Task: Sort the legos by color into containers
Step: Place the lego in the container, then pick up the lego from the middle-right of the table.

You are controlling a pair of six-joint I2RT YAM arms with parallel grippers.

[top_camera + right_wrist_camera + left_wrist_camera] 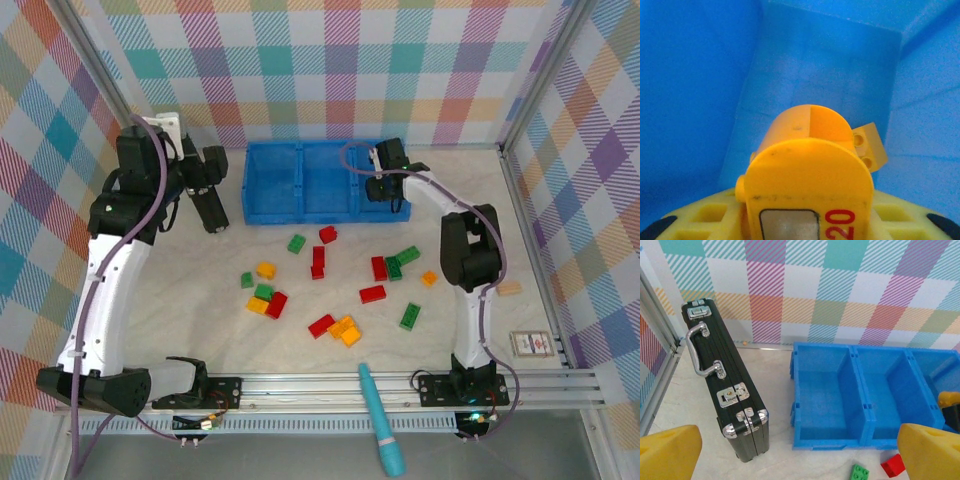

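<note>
1. Left claw [800, 457]: spread wide, grasping nothing, near black case [735, 405], left of blue tray [840, 440].
2. Left and middle compartments: no bricks inside, going by the left wrist view.
3. Loose legos [372, 294]: red, green and yellow-orange, scattered over counter [200, 320] in front of the tray. Nearly all sorting left to do.
4. Right claw [386, 188]: down inside right compartment [932, 372], with yellow-orange brick [870, 147] just beside its finger. Grasping or released, cannot tell. Probably a drop-off in hand, very early in the task.
</note>
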